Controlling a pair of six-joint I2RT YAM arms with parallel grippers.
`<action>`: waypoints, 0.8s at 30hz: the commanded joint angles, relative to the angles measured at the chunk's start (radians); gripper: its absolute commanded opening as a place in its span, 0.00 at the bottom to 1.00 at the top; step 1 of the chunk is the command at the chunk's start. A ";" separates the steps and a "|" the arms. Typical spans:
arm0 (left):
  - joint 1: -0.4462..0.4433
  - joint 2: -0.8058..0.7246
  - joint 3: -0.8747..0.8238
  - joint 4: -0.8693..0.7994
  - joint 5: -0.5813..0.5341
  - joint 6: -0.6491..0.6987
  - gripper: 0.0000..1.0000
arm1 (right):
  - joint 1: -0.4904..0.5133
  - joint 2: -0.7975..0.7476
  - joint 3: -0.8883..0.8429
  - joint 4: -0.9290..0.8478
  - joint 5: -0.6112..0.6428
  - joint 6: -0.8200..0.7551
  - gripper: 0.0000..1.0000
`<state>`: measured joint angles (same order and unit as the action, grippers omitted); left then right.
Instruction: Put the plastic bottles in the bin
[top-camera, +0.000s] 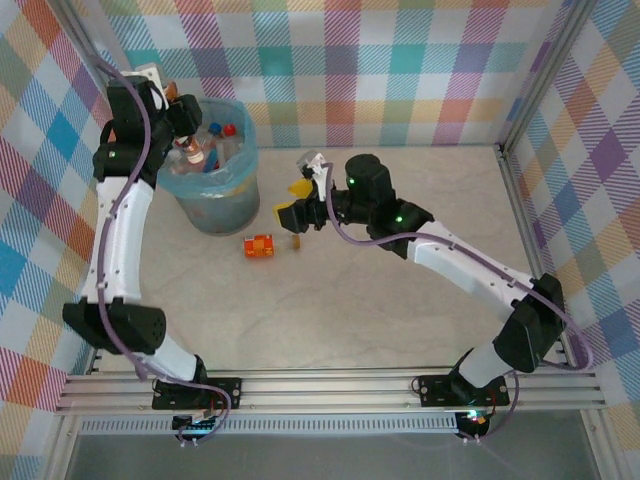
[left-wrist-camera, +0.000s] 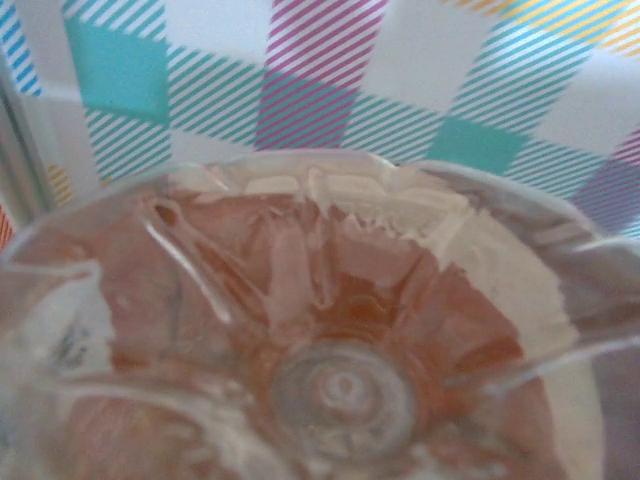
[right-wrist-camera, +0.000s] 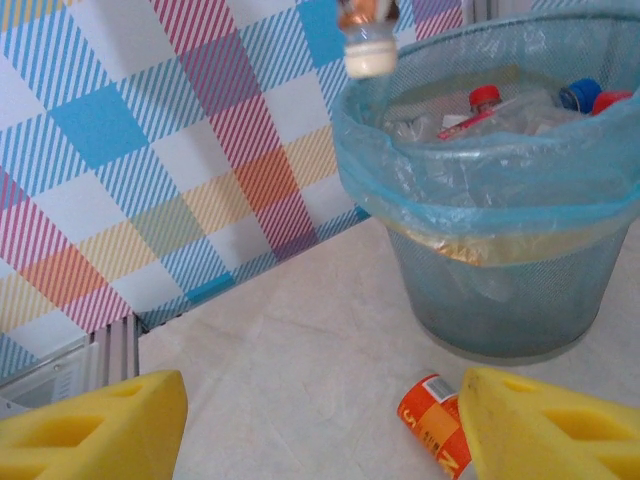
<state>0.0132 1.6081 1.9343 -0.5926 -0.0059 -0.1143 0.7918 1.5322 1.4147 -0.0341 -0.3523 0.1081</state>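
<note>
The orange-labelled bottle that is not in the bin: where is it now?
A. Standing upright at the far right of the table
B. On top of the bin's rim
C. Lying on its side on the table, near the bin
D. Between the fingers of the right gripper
C: the orange-labelled bottle lies on its side on the table near the bin, while the right gripper is open and empty.

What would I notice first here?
First, the round grey-blue mesh bin lined with a light blue bag stands far left, holding bottles. A clear plastic bottle hangs cap-down above it. An orange-labelled plastic bottle lies on the table beside the right arm's open yellow end effector.
</note>
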 joint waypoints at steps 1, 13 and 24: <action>0.053 0.071 0.055 -0.034 0.052 0.048 0.43 | 0.002 0.043 0.080 -0.052 -0.018 -0.097 0.72; 0.118 0.332 0.267 -0.127 0.114 0.179 0.80 | -0.012 0.302 0.361 -0.201 -0.038 -0.265 0.73; 0.119 0.384 0.309 -0.150 0.124 0.200 0.83 | -0.057 0.382 0.423 -0.213 -0.082 -0.236 0.72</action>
<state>0.1280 1.9713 2.1963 -0.7181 0.0948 0.0708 0.7460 1.9049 1.7992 -0.2466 -0.3962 -0.1204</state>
